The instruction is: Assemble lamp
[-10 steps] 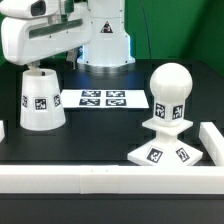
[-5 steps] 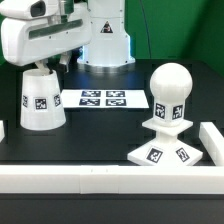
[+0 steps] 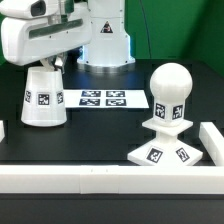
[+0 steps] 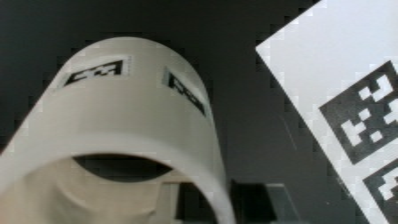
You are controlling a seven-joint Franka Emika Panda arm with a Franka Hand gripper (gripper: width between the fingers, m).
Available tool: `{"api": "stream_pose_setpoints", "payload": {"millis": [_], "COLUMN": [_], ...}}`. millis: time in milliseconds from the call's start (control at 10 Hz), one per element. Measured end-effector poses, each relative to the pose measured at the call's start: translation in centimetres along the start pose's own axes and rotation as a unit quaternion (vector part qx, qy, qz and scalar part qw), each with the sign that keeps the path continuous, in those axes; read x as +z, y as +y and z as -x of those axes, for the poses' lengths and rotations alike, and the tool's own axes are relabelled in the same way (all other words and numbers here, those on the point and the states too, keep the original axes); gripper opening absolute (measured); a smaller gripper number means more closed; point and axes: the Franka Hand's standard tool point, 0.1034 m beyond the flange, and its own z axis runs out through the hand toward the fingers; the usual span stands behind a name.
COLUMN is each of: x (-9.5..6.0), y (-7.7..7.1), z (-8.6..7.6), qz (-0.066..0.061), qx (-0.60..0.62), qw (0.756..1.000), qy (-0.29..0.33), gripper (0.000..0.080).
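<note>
The white tapered shade is at the exterior view's left, narrow end up, still on the table. My gripper is right above it, shut on its top rim. In the wrist view the shade takes up the left and middle of the frame. My gripper has one finger inside the opening and one outside the wall. The rounded bulb stands upright on the stepped square base at the exterior view's right, apart from the shade.
The marker board lies flat behind the parts, and it also shows in the wrist view. White border rails run along the front and the exterior view's right. The arm's pedestal stands at the back.
The shade is still on the table, now held in my gripper. The bulb and base have not moved.
</note>
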Motion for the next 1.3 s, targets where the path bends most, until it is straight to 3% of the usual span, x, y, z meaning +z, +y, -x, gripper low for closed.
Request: {"api": "stream_pose_setpoints", "payload": {"millis": [200, 400, 600, 800, 900, 1000, 1300], "x": [0.0, -0.1, -1.0, -3.7, -5.3, -7.2, -10.9], "y": [-0.1, -0.3, -1.1, -2.0, -1.7, -1.0, 1.4], "z": [-0.3, -1.2, -3.9, -7.9, -9.7, -11.6, -16.4], "qz": [-0.001, -0.013, -0.034, -0.055, -0.06, -0.06, -0.06], "qx": [-0.003, -0.009, -0.003, 0.043, 0.053, 0.074, 0.128], "qw": [1.0, 1.0, 0.999, 0.997, 0.996, 0.995, 0.989], "qy": [0.0, -0.004, -0.012, -0.028, -0.033, -0.036, -0.043], "gripper": [0.0046, 0.0046, 0.0046, 0.0046, 0.0046, 0.0046, 0.0046]}}
